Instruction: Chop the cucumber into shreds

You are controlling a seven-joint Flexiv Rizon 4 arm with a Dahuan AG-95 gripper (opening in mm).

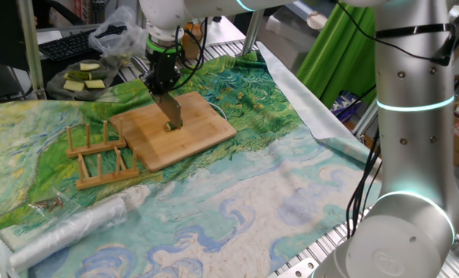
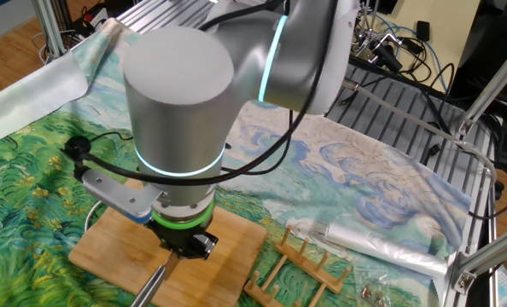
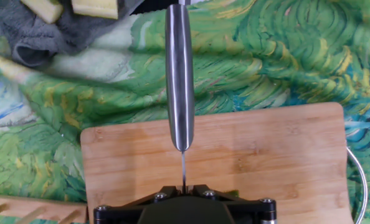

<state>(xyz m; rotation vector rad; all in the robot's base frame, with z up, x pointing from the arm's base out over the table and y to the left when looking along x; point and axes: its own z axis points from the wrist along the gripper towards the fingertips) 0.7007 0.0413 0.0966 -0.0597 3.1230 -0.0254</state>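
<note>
The table is covered by a green-and-blue painted cloth (image 1: 237, 193). The end effector (image 1: 162, 77) is clenched on a steel-handled knife (image 3: 179, 81) above the rectangular bamboo cutting board (image 1: 175, 127). The cucumber can be made out on the board and the grey cloth.

Silver-grey cylindrical robot arm (image 1: 413, 116) with glowing rings

Cyan light bands circle its joints, a green ring sits above the black gripper (image 1: 164, 77), and black cables trail alongside.
</note>
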